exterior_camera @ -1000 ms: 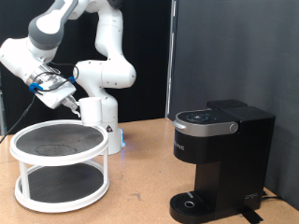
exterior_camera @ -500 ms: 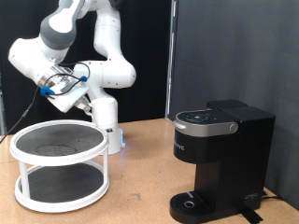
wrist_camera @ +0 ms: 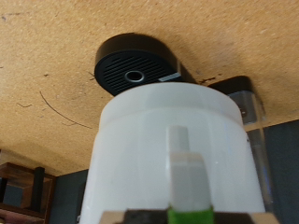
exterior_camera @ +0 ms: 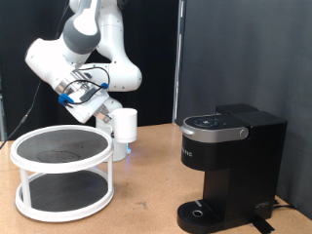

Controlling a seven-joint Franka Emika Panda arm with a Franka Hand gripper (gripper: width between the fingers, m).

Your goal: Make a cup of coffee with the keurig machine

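My gripper (exterior_camera: 109, 115) is shut on the plain white cup (exterior_camera: 125, 122) and holds it in the air, to the exterior view's right of the round shelf. In the wrist view the cup (wrist_camera: 173, 154) fills the middle, with its handle towards the camera, gripped by the fingers at the bottom edge. The black keurig machine (exterior_camera: 232, 166) stands at the exterior view's right, lid closed, silvery panel on top. Its round drip tray (exterior_camera: 202, 213) is bare. In the wrist view the drip tray (wrist_camera: 135, 65) shows beyond the cup, and part of the machine's body (wrist_camera: 245, 103) beside it.
A white two-tier round shelf (exterior_camera: 62, 175) with dark surfaces stands at the exterior view's left. The wooden tabletop (exterior_camera: 146, 195) stretches between shelf and machine. A black curtain hangs behind.
The arm has carried the cup to the exterior view's right, away from above the shelf and closer to the machine.
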